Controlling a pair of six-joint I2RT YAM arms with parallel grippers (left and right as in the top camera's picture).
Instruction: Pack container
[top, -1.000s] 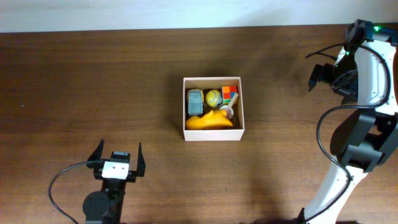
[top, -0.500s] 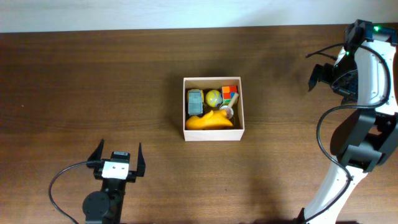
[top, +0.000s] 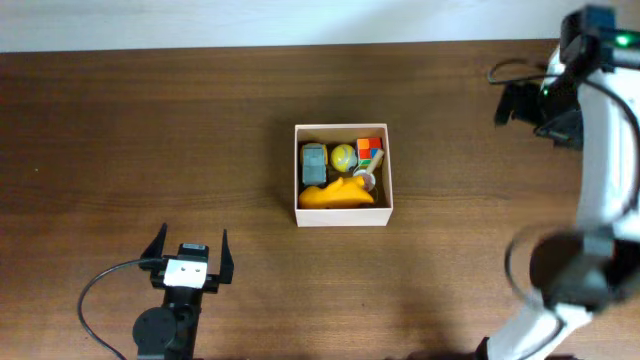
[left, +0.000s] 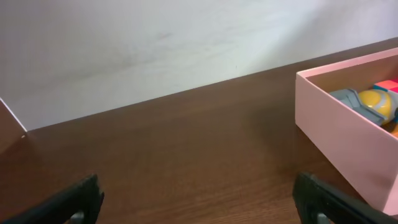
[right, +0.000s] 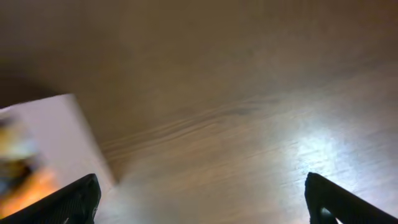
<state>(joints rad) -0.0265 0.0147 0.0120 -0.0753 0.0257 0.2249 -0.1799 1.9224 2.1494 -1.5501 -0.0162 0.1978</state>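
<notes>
While left jaws and right jaws gape empty | square thin-walled white container (top: 343, 217) holds smooth toys (top: 335, 195) | grained wood table (top: 150, 130)

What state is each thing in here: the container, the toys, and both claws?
container, upright on the table, open-topped, no lid in view.
yellow ball, inside the container.
grey toy, inside, beside the ball.
multicoloured cube, inside, in a back corner.
orange toy, inside, along the front wall.
left claw, open, empty, apart from the container.
right claw, open, empty, off to the container's side.
</notes>
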